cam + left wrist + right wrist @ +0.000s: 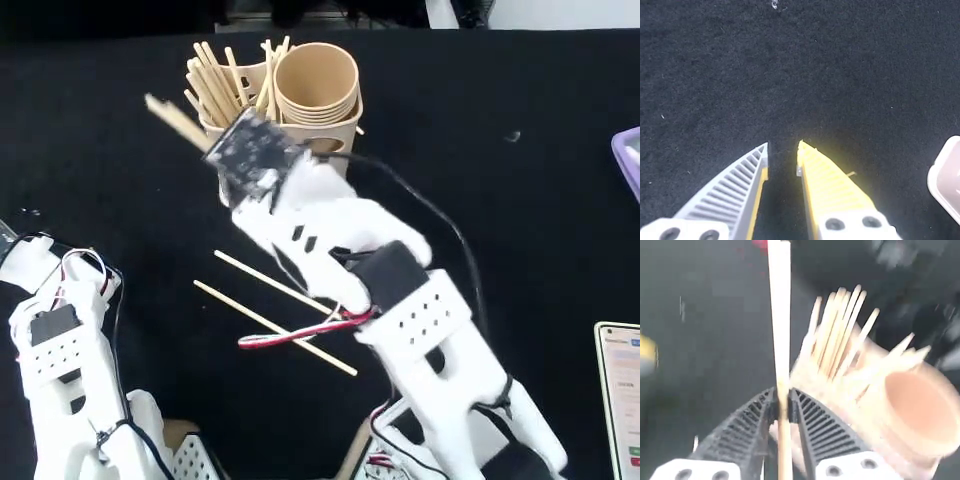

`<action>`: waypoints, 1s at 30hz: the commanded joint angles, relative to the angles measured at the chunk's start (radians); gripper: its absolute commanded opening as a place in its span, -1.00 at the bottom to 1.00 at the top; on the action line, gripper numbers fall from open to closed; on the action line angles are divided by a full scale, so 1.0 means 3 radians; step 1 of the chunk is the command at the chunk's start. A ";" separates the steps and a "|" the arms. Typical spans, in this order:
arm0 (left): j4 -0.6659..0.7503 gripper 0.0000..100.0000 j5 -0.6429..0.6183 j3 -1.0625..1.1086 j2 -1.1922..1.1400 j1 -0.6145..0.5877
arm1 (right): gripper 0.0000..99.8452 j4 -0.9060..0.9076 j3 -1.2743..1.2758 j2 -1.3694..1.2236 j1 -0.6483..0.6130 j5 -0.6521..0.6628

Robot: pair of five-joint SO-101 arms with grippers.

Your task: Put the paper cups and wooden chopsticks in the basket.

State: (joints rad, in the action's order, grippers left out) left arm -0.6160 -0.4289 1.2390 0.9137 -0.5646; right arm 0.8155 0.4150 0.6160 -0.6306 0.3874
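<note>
Wooden chopstick (779, 315) is pinched in the right gripper (782, 401), at the near left side of the basket (342, 132). Next, I think, it must come over the rim and be released.

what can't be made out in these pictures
- High view: the right arm hides the basket's front wall and parts of two loose chopsticks.
- High view: nested paper cups, rims too close to count.
- Right wrist view: blur smears the bundled chopsticks.
- Left wrist view: white object cut by the edge, unidentifiable.
</note>
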 commanded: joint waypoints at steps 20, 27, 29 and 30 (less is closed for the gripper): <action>0.0056 -0.78 -0.0005 -0.0033 0.0087 0.0018 | -0.98 -0.3698 -0.0335 -0.1133 0.0077 -0.0036; 0.0056 -0.78 -0.0005 -0.0043 0.0087 0.0018 | -0.98 -0.3744 -0.0381 -0.1424 0.0353 -0.0465; 0.0056 -0.78 -0.0005 -0.0043 0.0087 0.0018 | -0.98 -0.3688 -0.0381 -0.1455 0.0435 -0.0706; 0.0056 -0.78 -0.0005 -0.0043 0.0087 0.0018 | -0.98 -0.3626 -0.0381 -0.1460 0.0455 -0.0757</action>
State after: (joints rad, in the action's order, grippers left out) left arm -0.6160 -0.4289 1.2390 0.9137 -0.5646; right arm -0.2846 0.3675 0.1772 -0.5508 0.2693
